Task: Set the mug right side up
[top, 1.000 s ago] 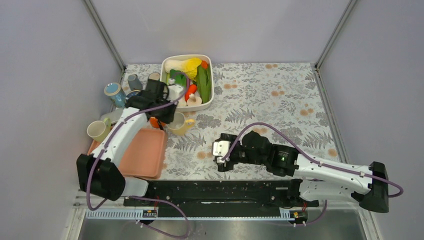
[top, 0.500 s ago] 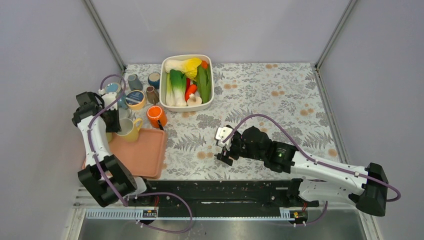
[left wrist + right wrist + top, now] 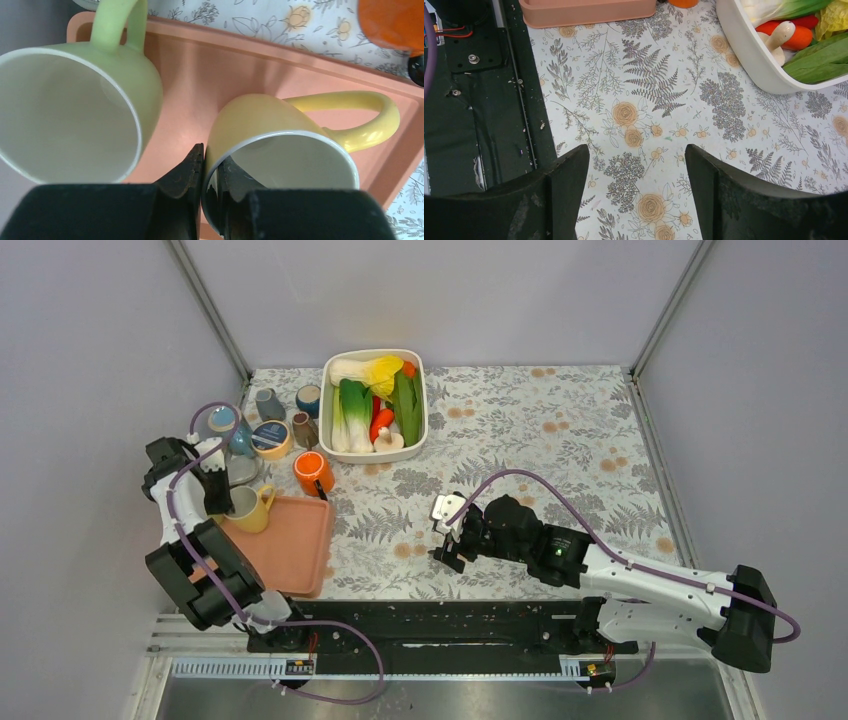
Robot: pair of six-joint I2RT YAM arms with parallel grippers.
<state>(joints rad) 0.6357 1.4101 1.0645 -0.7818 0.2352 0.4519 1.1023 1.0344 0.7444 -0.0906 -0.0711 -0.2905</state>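
The yellow mug (image 3: 252,510) is over the back left corner of the pink tray (image 3: 295,550), mouth up and handle pointing right. My left gripper (image 3: 228,502) is shut on its rim. In the left wrist view one finger sits inside the yellow mug (image 3: 280,145) and the other outside its wall, with the left gripper (image 3: 212,152) pinching that wall. Whether the mug's base touches the tray (image 3: 210,65) is hidden. My right gripper (image 3: 445,537) hangs open over the patterned table and holds nothing; the right wrist view shows bare tablecloth under the right gripper (image 3: 636,165).
A pale green mug (image 3: 65,110) stands close on the left of the yellow one, on the tray. An orange mug (image 3: 312,472) and several small cups (image 3: 270,435) stand behind the tray. A white dish of vegetables (image 3: 375,400) sits at the back.
My left arm has swung from beside the vegetable dish to the far left, carrying the yellow mug over the tray. The right gripper shifted slightly and stayed open.
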